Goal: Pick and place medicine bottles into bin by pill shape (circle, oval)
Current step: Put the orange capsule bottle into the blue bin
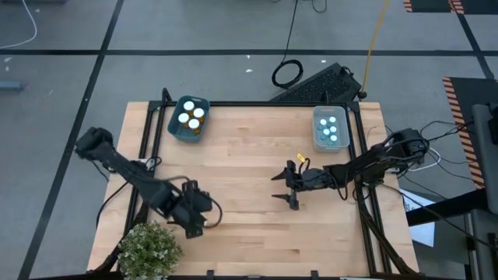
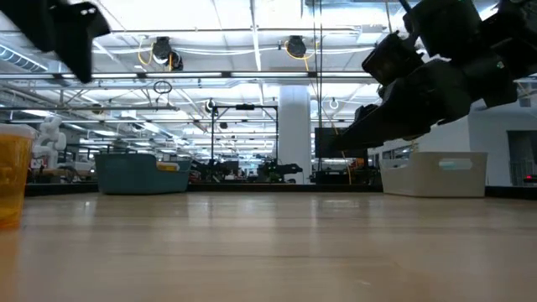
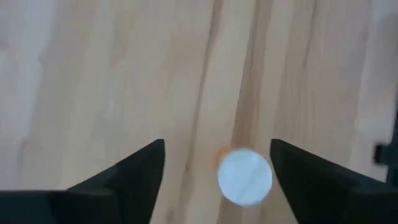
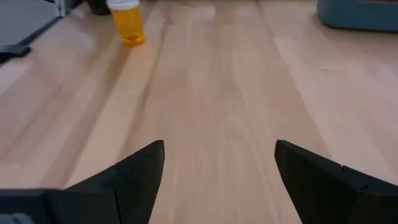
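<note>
Wooden surface (image 1: 249, 210), light plank top, taken as the landmark for all entries. Blue bin (image 1: 188, 119): at the far left corner of the surface, holding four medicine bottles, white caps up, orange showing beside some. White bin (image 1: 330, 128): at the far right corner of the surface, holding about five medicine bottles, their caps reading pale blue-white from above. Loose orange bottle (image 3: 245, 176): upright on the surface near its front left part, white cap up; in the left wrist view it sits between the two dark fingers, apart from both; the right wrist view shows it (image 4: 127, 22) standing alone on bare wood, and the low view catches its orange body (image 2: 12, 174) at the surface's left edge. Left claw (image 1: 194, 223): over the front left part of the surface, directly above that bottle, fingers spread and pinching nothing. Right claw (image 1: 289, 187): over the middle of the surface toward its right half, fingers spread wide, nothing between them, pointing across the wood toward the left side. Potted plant (image 1: 148, 250): green foliage at the front left corner of the surface, just beside the left claw.
</note>
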Action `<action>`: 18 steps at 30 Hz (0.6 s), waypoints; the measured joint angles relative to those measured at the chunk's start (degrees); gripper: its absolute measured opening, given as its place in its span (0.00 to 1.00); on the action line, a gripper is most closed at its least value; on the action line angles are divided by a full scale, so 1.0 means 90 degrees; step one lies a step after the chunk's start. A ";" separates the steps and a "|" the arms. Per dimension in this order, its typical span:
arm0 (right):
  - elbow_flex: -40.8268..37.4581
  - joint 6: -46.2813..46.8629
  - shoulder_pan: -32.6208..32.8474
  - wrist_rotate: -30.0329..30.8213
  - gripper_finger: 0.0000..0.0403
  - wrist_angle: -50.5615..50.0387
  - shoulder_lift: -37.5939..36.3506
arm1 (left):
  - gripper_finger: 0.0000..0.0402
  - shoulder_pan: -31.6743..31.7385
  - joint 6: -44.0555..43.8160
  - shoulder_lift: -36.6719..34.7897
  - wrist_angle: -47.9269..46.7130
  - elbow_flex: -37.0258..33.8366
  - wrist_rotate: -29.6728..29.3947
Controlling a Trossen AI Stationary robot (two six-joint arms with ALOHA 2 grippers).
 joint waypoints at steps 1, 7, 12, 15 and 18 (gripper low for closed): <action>0.0000 -0.0022 0.0041 -0.0001 0.74 0.0029 -0.0001 | 0.75 -0.0054 -0.0109 0.0155 -0.0089 0.0042 0.0096; 0.0000 -0.0064 0.0146 0.0000 0.74 0.0136 -0.0002 | 0.95 -0.0278 -0.0607 0.0822 -0.0129 0.0150 0.0697; 0.0000 -0.0193 0.0130 0.0000 0.74 0.0213 -0.0002 | 0.98 -0.0359 -0.1010 0.1036 -0.0123 0.0150 0.0792; 0.0000 -0.0248 0.0114 0.0002 0.74 0.0248 -0.0002 | 0.95 -0.0364 -0.1049 0.1186 -0.0126 0.0150 0.0801; 0.0000 -0.0269 0.0114 0.0010 0.74 0.0251 -0.0002 | 0.91 -0.0352 -0.1016 0.1362 -0.0128 0.0150 0.0854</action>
